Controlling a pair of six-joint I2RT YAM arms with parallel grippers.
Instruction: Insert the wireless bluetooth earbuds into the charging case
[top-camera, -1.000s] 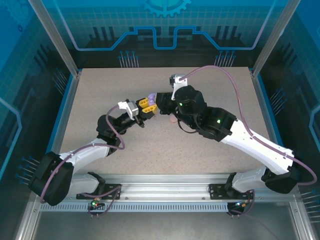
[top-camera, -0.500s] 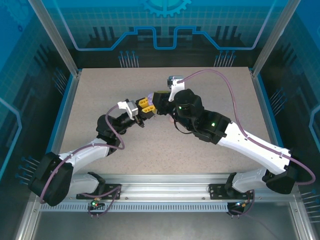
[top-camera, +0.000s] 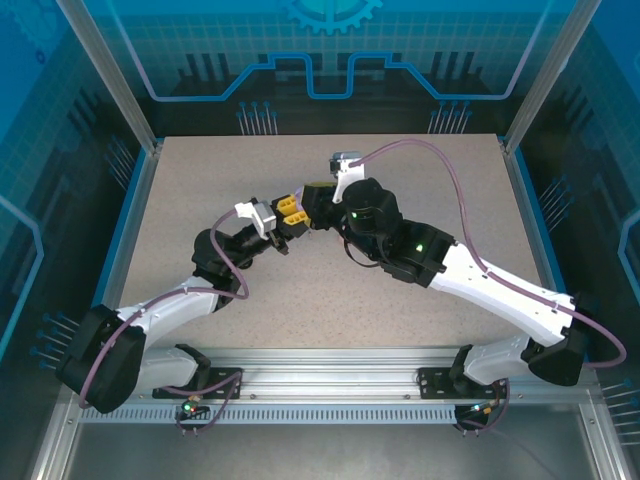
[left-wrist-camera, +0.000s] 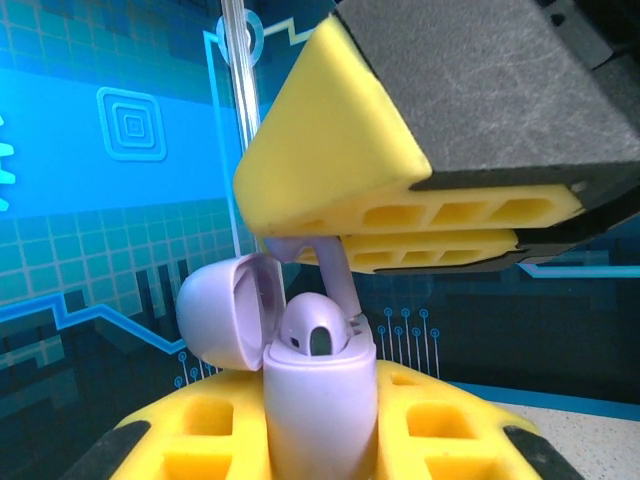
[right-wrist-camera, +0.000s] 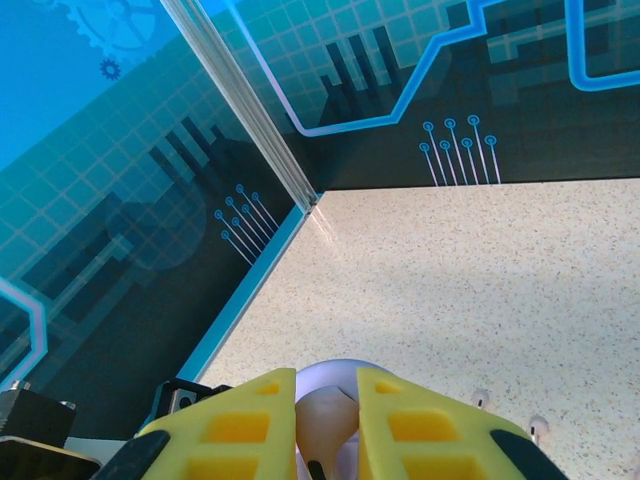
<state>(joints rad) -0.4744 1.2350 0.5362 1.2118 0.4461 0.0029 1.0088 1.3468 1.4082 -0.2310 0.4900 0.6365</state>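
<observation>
In the left wrist view my left gripper (left-wrist-camera: 320, 425) is shut on the purple charging case (left-wrist-camera: 318, 400), holding it upright with its lid (left-wrist-camera: 215, 320) swung open to the left. One purple earbud (left-wrist-camera: 312, 325) sits in the case. Right above it my right gripper's yellow fingers (left-wrist-camera: 330, 150) pinch a second purple earbud (left-wrist-camera: 338, 280), whose stem reaches down into the case mouth beside the first. In the right wrist view my right gripper (right-wrist-camera: 327, 425) is shut on that bud's head (right-wrist-camera: 327, 415), with the lid's dome (right-wrist-camera: 335, 372) just beyond. From above, both grippers (top-camera: 291, 212) (top-camera: 312, 203) meet mid-table.
Two tiny pale things (right-wrist-camera: 482, 398) (right-wrist-camera: 540, 428) lie on the speckled table (right-wrist-camera: 480, 280) to the right of my right fingers. A blue rail (right-wrist-camera: 250, 290) and dark wall panels border the table's left side and back.
My right arm has edged slightly left, still close to the left gripper, and now covers more of the case from above. The left arm has stayed still.
</observation>
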